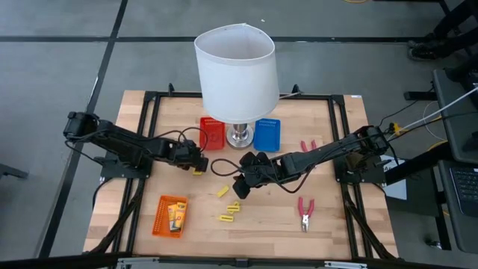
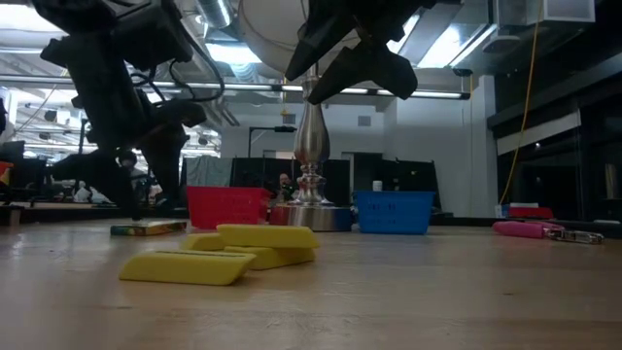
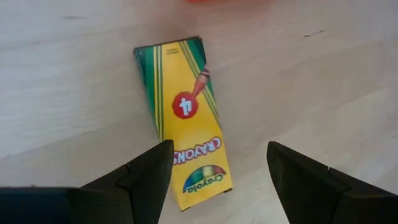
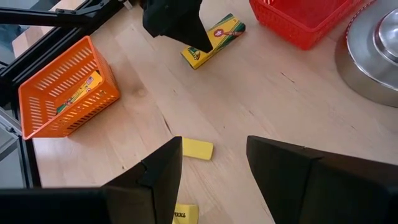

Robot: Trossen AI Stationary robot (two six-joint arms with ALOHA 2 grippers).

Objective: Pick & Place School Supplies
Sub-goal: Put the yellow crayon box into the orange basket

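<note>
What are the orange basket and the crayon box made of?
The orange basket looks like moulded plastic: its walls are an even, slightly glossy mesh. The crayon box looks like printed cardboard, with flat sides and folded edges, though I can't be sure.

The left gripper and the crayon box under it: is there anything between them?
Nothing. In the left wrist view the left gripper hangs open over the crayon box, which lies flat on the bare table.
</note>
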